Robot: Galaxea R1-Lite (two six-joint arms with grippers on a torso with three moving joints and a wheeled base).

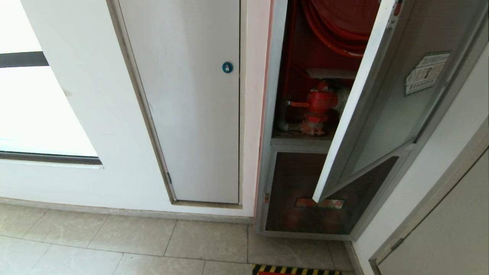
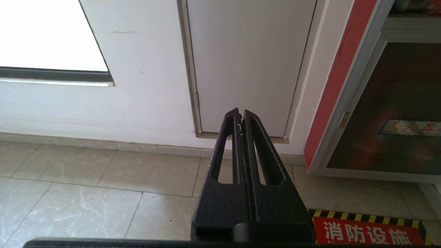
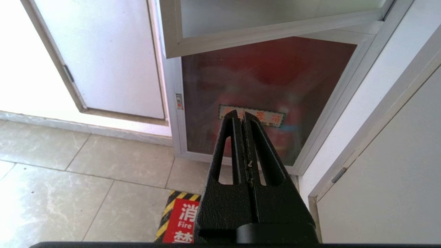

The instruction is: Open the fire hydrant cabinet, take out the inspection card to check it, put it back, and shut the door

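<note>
We saw the fire hydrant cabinet (image 1: 305, 114) standing with the door (image 1: 386, 107) swung partly open, the red valve (image 1: 319, 103) showing inside. Our left tool (image 2: 240, 115) and right tool (image 3: 241, 115) hung clenched and empty above the floor (image 1: 114, 240).

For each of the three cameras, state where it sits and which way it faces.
Head view: on the robot's head, looking forward and down at the fire hydrant cabinet with its door ajar; no arm shows.
Left wrist view: behind the shut left pincer, facing the white panel and floor.
Right wrist view: behind the shut right pincer, facing the lower glass panel.
Shared: both wrist views show the floor sign.
</note>
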